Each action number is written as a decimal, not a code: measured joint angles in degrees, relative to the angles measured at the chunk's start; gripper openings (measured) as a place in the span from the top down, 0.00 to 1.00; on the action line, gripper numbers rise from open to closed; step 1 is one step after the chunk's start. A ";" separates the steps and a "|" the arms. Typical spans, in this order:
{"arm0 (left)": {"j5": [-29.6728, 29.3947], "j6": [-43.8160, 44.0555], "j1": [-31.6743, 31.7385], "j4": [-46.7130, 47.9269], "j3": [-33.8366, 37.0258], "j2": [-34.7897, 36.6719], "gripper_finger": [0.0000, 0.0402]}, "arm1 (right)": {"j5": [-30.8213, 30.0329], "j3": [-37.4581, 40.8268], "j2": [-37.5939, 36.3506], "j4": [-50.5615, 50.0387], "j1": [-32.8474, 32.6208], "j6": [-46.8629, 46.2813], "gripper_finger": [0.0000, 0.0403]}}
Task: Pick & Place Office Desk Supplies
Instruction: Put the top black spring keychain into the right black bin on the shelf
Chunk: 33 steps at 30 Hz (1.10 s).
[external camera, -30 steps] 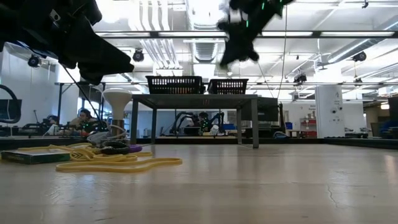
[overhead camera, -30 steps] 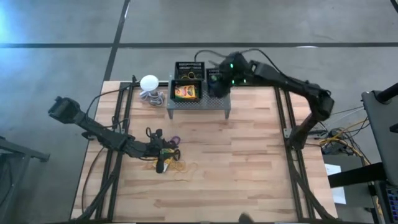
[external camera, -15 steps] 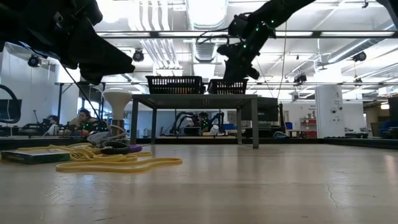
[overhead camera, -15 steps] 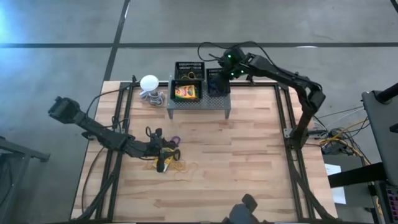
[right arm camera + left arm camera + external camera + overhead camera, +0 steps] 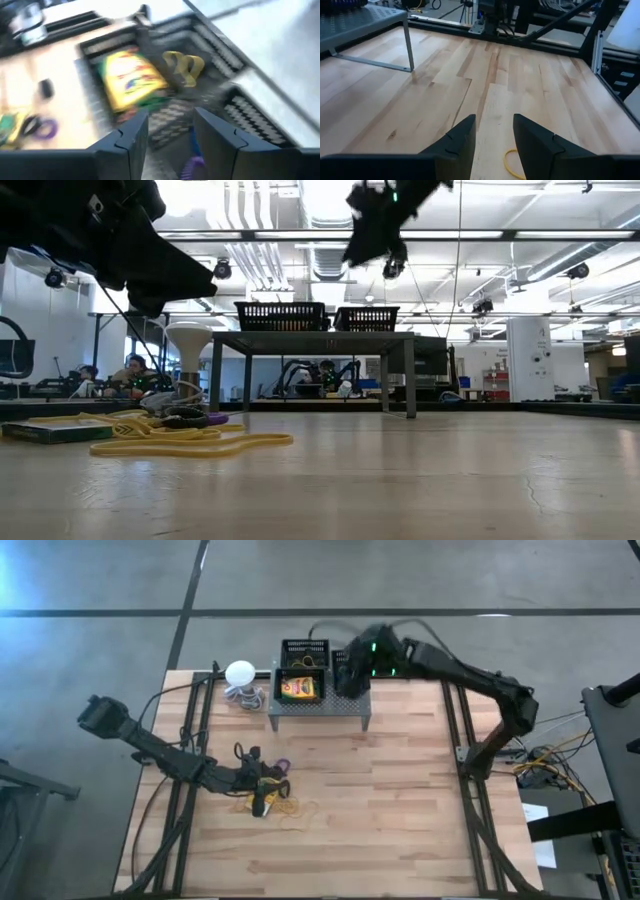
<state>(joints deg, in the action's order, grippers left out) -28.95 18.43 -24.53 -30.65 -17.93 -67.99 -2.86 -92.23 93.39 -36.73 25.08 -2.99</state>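
The office desk supplies are lying partly sorted: a yellow-and-green flat box (image 5: 296, 689) and tan rubber bands (image 5: 183, 66) are already sitting in the black mesh trays (image 5: 303, 647) on the grey stand (image 5: 318, 706) at the bench's far edge. The right pincer (image 5: 349, 673) is hovering over those trays, jaws parted and empty. The left pincer (image 5: 262, 783), jaws apart and gripping nothing visible, is resting over the remaining pile near the bench's left side: a purple ring (image 5: 281, 766), more rubber bands (image 5: 190, 442) and another flat box (image 5: 48, 431).

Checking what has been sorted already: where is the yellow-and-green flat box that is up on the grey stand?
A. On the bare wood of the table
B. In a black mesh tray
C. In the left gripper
B: the high view shows the box lying inside a black mesh tray on the grey stand.
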 joint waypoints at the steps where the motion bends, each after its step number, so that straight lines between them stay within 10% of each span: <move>1: 0.07 0.93 -0.01 0.11 -0.03 0.00 0.66 | -1.66 0.33 -0.71 -0.16 -2.69 0.62 0.64; 5: 5.99 2.49 -0.75 8.51 -2.92 0.65 0.66 | -7.59 1.45 -1.97 -0.07 -14.75 1.70 0.67; 16: 7.11 27.90 -1.42 68.43 -19.71 0.76 0.69 | -19.66 13.31 4.91 15.63 -38.80 -5.20 0.73; 25: 21.66 33.73 -6.77 65.63 -16.48 0.76 0.69 | -23.08 23.17 11.71 36.95 -40.19 -16.58 0.75; 33: 13.37 41.94 -13.08 54.47 -10.62 0.74 0.69 | -7.76 18.11 21.00 43.90 -35.43 -17.69 0.73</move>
<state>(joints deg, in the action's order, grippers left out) -15.58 60.37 -37.62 23.82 -28.55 -67.24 -10.62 -74.11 114.38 7.17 -10.35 -20.68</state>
